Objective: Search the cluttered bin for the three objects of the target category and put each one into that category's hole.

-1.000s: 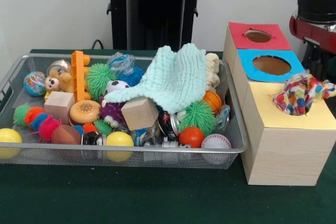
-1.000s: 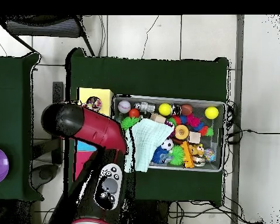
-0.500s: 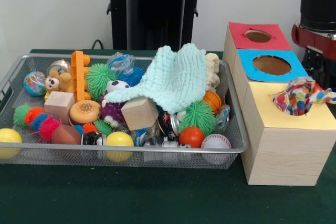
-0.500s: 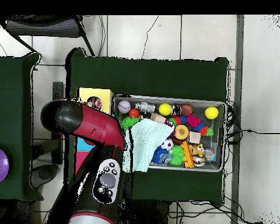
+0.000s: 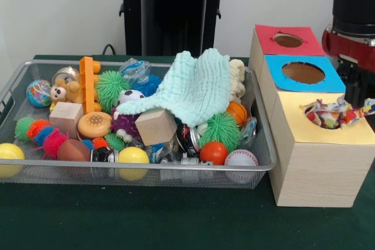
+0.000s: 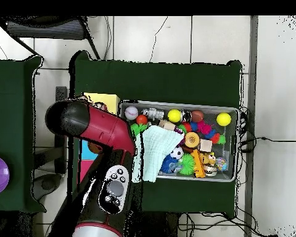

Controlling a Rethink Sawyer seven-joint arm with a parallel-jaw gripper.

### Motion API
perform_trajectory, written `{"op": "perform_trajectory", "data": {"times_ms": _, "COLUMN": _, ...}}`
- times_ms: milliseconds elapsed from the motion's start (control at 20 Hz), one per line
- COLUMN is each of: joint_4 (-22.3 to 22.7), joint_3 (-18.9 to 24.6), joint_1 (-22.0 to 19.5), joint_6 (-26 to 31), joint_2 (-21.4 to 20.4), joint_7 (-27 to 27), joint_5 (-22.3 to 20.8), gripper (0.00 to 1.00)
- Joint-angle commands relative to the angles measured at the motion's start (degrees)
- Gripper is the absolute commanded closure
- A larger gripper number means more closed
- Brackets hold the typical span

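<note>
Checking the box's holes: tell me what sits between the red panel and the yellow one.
In the front view, the blue panel, with its own empty round hole, lies between the red panel and the yellow panel.

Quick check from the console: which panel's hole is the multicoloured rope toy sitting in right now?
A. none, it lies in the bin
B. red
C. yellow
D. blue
C: the multicoloured rope toy is sunk partly into the hole of the yellow panel, while the red and blue holes show nothing in them.
</note>
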Motion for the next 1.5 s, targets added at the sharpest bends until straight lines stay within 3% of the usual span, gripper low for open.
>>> {"op": "perform_trajectory", "data": {"times_ms": 50, "joint_4": -2.3, "joint_3": 0.1, "joint_1": -2.2, "joint_6": -3.6, "joint_2": 5.8, "joint_7": 9.1, "joint_5": -2.5, "gripper": 1.0}}
{"op": "perform_trajectory", "data": {"times_ms": 300, "joint_4": -1.4, "joint_3": 0.2, "joint_1": -1.9, "joint_6": -1.9, "joint_2": 7.5, "joint_7": 9.2, "joint_5": -2.4, "gripper": 1.0}}
{"op": "perform_trajectory", "data": {"times_ms": 550, "joint_4": -2.3, "joint_3": -2.1, "joint_1": 0.2, "joint_6": 1.9, "joint_2": 8.6, "joint_7": 12.4, "joint_5": -2.2, "gripper": 1.0}}
{"op": "perform_trajectory", "data": {"times_ms": 800, "joint_4": -2.7, "joint_3": -4.5, "joint_1": 0.9, "joint_6": 6.0, "joint_2": 8.7, "joint_7": 12.4, "joint_5": -3.3, "gripper": 1.0}}
{"op": "perform_trajectory", "data": {"times_ms": 1300, "joint_4": -3.2, "joint_3": -5.5, "joint_1": 1.5, "joint_6": 5.3, "joint_2": 9.5, "joint_7": 11.5, "joint_5": -2.5, "gripper": 1.0}}
{"op": "perform_trajectory", "data": {"times_ms": 1500, "joint_4": -3.8, "joint_3": -5.0, "joint_1": 1.3, "joint_6": 5.2, "joint_2": 11.2, "joint_7": 8.5, "joint_5": -4.0, "gripper": 1.0}}
